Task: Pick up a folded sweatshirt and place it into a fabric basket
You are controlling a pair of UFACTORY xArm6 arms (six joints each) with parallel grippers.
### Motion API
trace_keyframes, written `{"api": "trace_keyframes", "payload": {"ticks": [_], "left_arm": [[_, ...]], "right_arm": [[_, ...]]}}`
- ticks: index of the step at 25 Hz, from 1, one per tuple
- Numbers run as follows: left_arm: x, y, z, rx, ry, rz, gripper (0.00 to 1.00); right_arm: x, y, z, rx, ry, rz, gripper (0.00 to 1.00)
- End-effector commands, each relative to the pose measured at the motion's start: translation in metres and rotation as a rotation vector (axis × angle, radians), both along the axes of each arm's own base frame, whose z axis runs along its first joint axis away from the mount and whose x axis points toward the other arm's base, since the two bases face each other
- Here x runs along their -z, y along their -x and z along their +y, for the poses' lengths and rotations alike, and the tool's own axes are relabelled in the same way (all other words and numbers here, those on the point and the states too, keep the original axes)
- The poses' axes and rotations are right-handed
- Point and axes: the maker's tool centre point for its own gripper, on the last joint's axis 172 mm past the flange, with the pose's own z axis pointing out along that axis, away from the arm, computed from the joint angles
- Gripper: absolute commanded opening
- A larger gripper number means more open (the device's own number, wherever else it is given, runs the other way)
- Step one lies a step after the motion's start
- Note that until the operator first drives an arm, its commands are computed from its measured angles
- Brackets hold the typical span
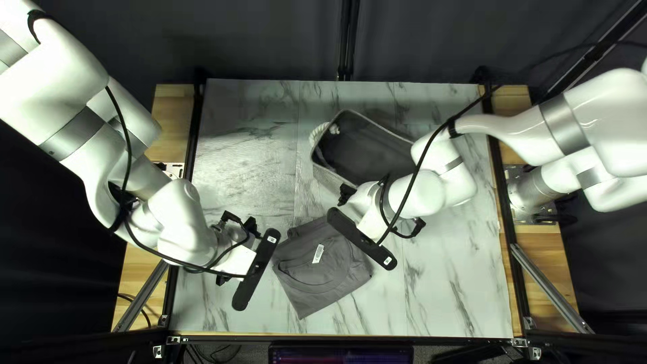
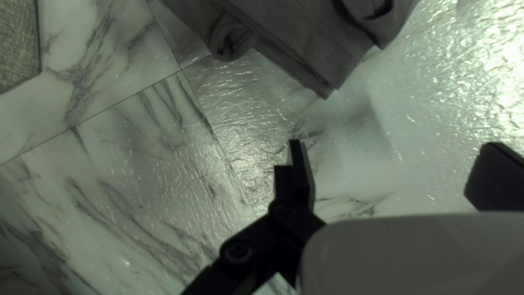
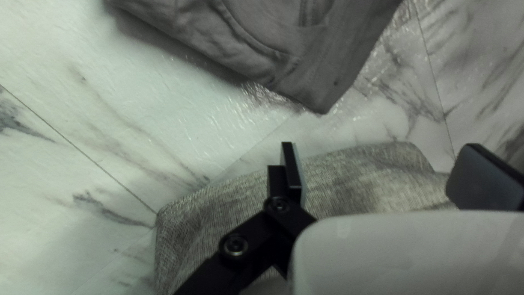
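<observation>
Top left view's showing the folded sweatshirt (image 1: 330, 278) lying on the table (image 1: 448, 313), outside the fabric basket (image 1: 328, 178); the left gripper (image 1: 236, 261) and right gripper (image 1: 373, 220) are hovering either side, both spreading their fingers wide.
</observation>
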Motion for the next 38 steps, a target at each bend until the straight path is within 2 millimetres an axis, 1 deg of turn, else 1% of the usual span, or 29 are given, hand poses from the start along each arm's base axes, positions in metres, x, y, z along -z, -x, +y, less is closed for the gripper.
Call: {"api": "trace_keyframes", "payload": {"ticks": [1, 6, 10, 13, 16, 19, 25, 31, 38], "left_arm": [[0.004, -0.001, 0.002, -0.026, 0.020, -0.011, 1.00], [0.006, -0.003, 0.004, -0.062, 0.046, -0.001, 1.00], [0.002, -0.008, 0.003, -0.108, 0.075, 0.013, 1.00], [-0.004, -0.012, 0.006, -0.170, 0.111, 0.027, 1.00], [-0.006, -0.010, 0.010, -0.281, 0.182, 0.027, 1.00], [-0.008, -0.014, 0.009, -0.333, 0.208, 0.033, 1.00], [-0.008, -0.013, 0.009, -0.375, 0.218, 0.033, 1.00], [-0.009, -0.015, 0.007, -0.387, 0.225, 0.025, 1.00], [-0.012, -0.014, 0.005, -0.371, 0.229, 0.019, 1.00]], "right_arm": [[0.001, 0.000, 0.005, -0.012, 0.007, 0.004, 1.00], [0.015, -0.002, 0.013, -0.023, 0.042, 0.024, 1.00], [0.023, -0.003, 0.014, -0.025, 0.083, 0.038, 1.00], [0.023, 0.000, 0.015, -0.035, 0.115, 0.044, 1.00], [0.022, 0.003, 0.019, -0.048, 0.138, 0.049, 1.00], [0.021, 0.004, 0.021, -0.060, 0.150, 0.052, 1.00], [0.017, 0.006, 0.024, -0.097, 0.168, 0.072, 1.00], [0.007, 0.006, 0.034, -0.238, 0.177, 0.109, 1.00], [0.005, 0.005, 0.041, -0.328, 0.141, 0.126, 1.00]]}}
